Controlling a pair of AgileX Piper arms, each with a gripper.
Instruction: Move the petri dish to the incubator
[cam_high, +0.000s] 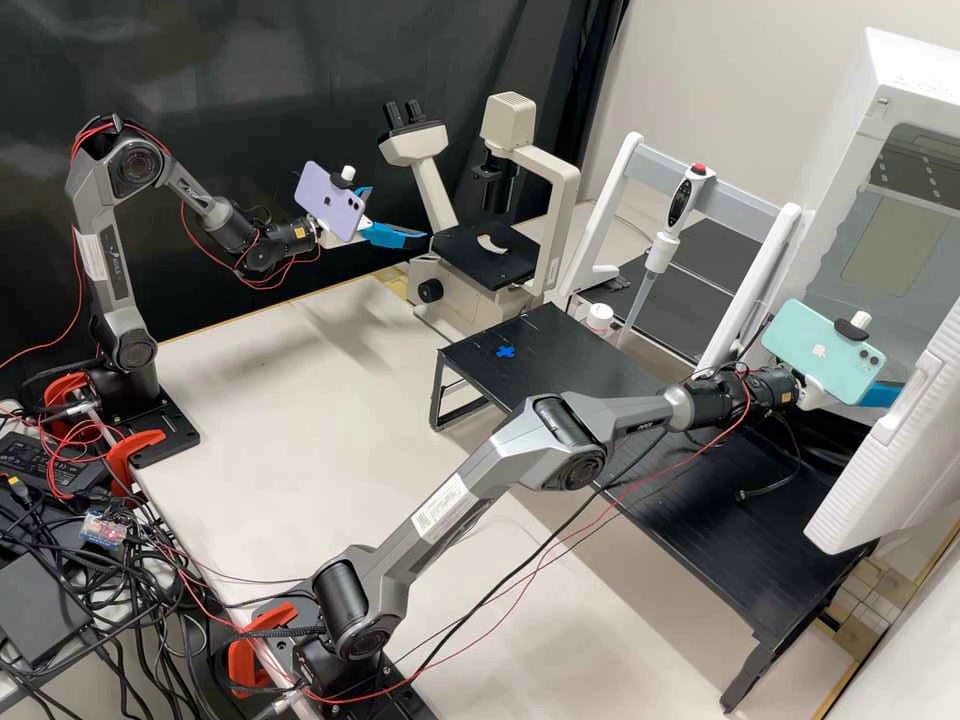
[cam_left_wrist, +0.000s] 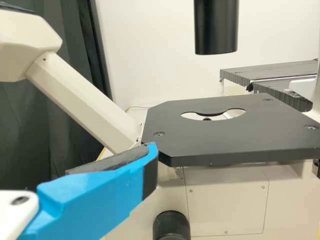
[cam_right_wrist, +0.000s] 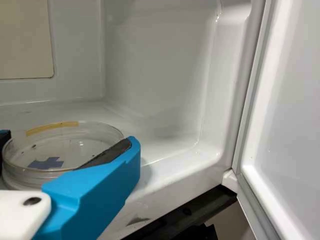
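We have the right tool (cam_right_wrist: 68, 139) clamped on the petri dish (cam_right_wrist: 57, 146), inside the incubator (cam_right_wrist: 155, 75). A sloping grip or early release could tip the dish. Beside the tool, the front lip (cam_right_wrist: 172, 176) could snag it, and the open door (cam_right_wrist: 287, 100) our arm. Farther off, our left tool (cam_high: 396, 214) hangs apart near the microscope (cam_high: 485, 252).

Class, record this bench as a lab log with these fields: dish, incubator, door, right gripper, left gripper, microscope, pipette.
dish: petri dish, inside the incubator, yellow strip on rim
incubator: white incubator, at the bench's far side
door: incubator door, open
right gripper: right gripper, closed on the dish from both sides
left gripper: left gripper, open, beside the microscope
microscope: beige microscope, black stage
pipette: pipette, upright at a white stand
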